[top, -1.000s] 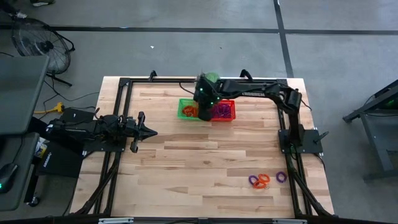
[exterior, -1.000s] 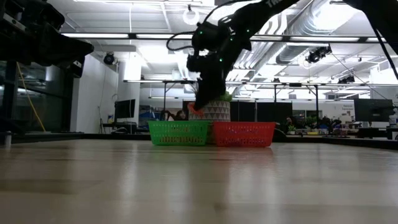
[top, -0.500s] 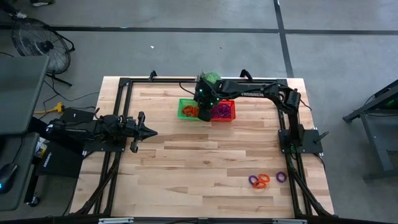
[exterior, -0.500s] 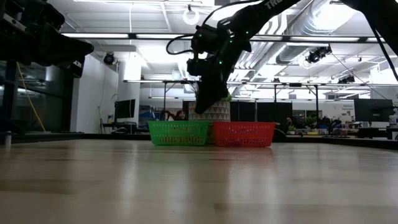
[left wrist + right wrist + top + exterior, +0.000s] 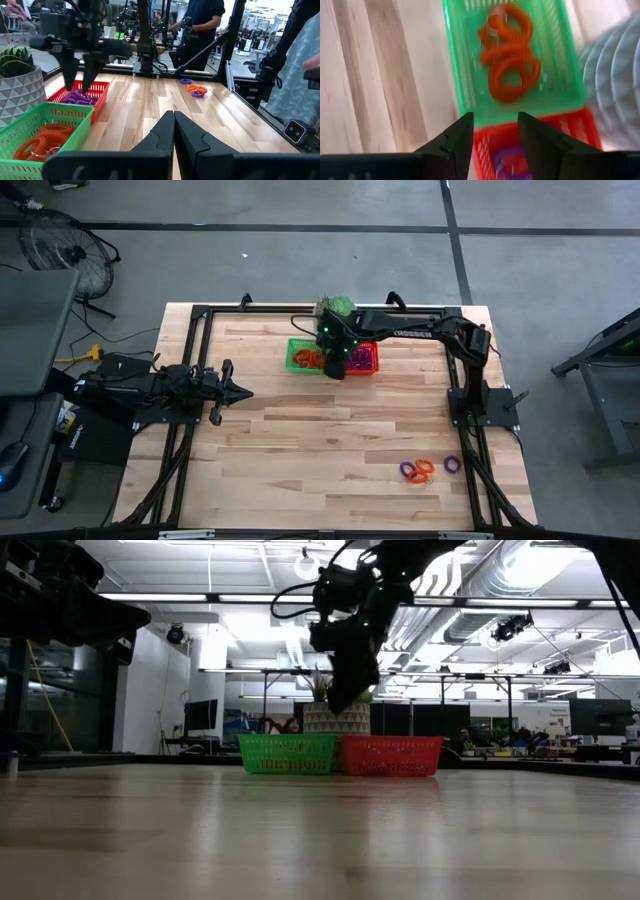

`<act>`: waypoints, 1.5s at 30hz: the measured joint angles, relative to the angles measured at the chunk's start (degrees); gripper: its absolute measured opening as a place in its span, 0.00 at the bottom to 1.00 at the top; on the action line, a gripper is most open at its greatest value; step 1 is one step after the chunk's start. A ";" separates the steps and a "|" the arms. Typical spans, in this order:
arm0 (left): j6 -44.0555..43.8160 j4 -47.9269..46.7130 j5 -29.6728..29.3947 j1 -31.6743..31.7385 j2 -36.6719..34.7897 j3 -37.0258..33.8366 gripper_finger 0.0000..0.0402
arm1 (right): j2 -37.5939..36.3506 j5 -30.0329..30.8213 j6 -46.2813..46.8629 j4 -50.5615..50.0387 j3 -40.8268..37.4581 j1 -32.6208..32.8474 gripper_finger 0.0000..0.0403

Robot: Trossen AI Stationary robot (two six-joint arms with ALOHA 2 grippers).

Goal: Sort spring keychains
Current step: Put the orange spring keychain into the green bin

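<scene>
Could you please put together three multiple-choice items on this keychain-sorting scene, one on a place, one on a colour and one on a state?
1. Where do the unsorted spring keychains lie on the table?
A. Near the right arm's base
B. In front of the left tool
C. Inside the plant pot

2. What colour are the keychains in the green basket?
A. Purple
B. Orange
C. Blue

3. How does the right tool stand?
A. Shut on a purple keychain
B. Shut on the basket's rim
C. Open and holding nothing

Answers:
1. A, since the high view shows the small cluster beside the right arm's frame, far from both baskets.
2. B, since the right wrist view shows orange coils in the green basket, with purple ones in the red basket.
3. C, since the right wrist view shows its fingers apart with only the baskets below.
</scene>
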 joint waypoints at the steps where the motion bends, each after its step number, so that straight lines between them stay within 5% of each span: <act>1: 0.01 0.02 0.00 0.01 -0.01 0.00 0.00 | -0.48 0.20 0.01 -1.55 -0.01 0.19 0.37; 20: 0.00 0.02 0.00 0.01 -0.02 0.00 0.00 | -6.66 0.27 0.94 -21.69 -0.02 10.94 0.36; 28: 0.02 0.02 0.00 0.02 -0.01 0.00 0.00 | -6.71 -7.44 1.56 -27.16 -0.02 17.31 0.37; 45: 0.00 0.02 0.00 0.01 -0.01 0.00 0.00 | -6.93 -8.52 28.75 -30.21 -1.92 30.65 0.36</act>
